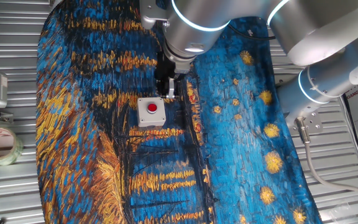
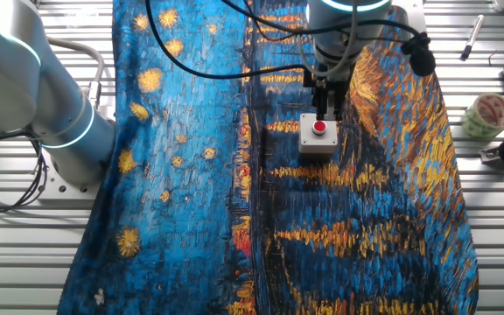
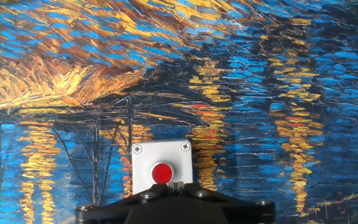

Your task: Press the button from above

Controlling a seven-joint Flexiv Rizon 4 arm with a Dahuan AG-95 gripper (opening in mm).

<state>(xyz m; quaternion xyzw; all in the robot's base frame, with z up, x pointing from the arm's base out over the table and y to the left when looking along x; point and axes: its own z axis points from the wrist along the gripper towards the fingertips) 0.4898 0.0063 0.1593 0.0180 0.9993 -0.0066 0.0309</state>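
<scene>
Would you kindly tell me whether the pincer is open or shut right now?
Pincer: shut; it holds nothing and hangs beside the button.

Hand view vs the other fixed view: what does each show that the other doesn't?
Only the hand view shows up close two screws at the corners of the grey box. Only the other fixed view shows the gripper hanging just behind the box, the arm, and a tape roll off the cloth's edge. Both show the red button in the box top and the painted cloth beneath.
</scene>
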